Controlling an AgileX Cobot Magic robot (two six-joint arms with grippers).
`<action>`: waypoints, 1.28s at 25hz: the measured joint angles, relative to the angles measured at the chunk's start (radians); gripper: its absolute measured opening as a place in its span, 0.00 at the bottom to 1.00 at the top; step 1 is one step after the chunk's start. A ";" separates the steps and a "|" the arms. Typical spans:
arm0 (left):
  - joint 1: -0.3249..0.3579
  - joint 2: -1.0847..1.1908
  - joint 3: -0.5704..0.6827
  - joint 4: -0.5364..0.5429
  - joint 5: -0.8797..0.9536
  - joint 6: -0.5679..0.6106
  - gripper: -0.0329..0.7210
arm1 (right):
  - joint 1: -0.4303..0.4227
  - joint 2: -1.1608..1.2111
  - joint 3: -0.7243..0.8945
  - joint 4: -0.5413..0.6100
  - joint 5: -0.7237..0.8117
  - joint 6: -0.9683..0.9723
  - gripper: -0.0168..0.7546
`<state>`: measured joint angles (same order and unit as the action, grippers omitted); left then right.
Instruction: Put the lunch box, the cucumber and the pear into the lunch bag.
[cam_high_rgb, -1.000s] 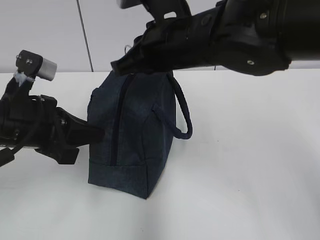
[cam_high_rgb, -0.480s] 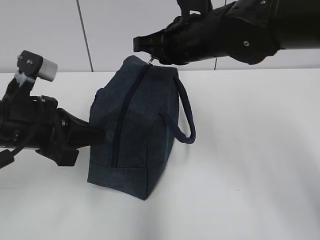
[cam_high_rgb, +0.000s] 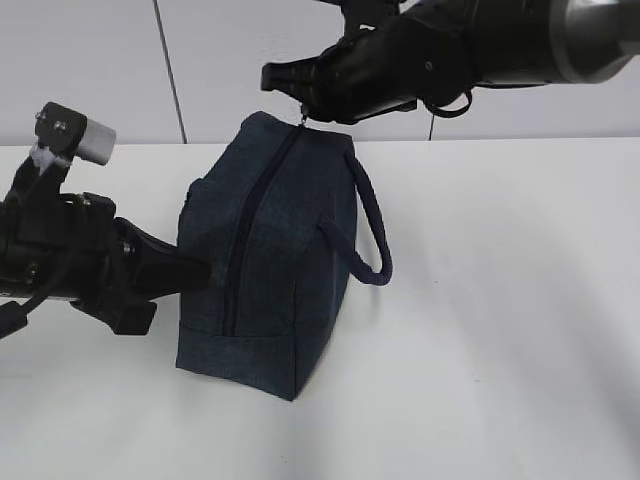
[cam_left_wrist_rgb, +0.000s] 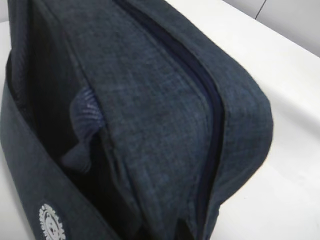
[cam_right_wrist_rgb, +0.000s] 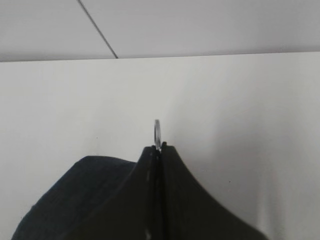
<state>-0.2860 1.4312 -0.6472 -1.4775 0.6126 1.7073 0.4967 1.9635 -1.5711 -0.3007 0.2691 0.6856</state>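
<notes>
Zipper closed along the whole visible length of the lunch bag (cam_high_rgb: 265, 260), which stands near the tabletop's (cam_high_rgb: 500, 300) far edge. The ring pull (cam_right_wrist_rgb: 157, 134) is pinched in the closed right claw (cam_high_rgb: 305, 110). The left claw (cam_high_rgb: 185, 272) is pressed against the bag's end; it is closed. Lunch box, cucumber and pear are not seen; packing is judged finished.
</notes>
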 joint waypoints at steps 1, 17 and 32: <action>0.000 0.000 0.000 0.000 0.000 0.000 0.05 | -0.014 0.008 -0.014 0.033 0.015 0.000 0.02; 0.000 0.000 0.000 0.003 0.003 0.000 0.05 | -0.156 0.220 -0.223 0.608 0.175 -0.291 0.02; 0.000 0.000 0.000 0.002 -0.003 0.000 0.05 | -0.240 0.420 -0.340 1.202 0.287 -0.652 0.02</action>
<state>-0.2860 1.4312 -0.6472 -1.4753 0.6100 1.7073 0.2564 2.3833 -1.9112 0.9018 0.5562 0.0336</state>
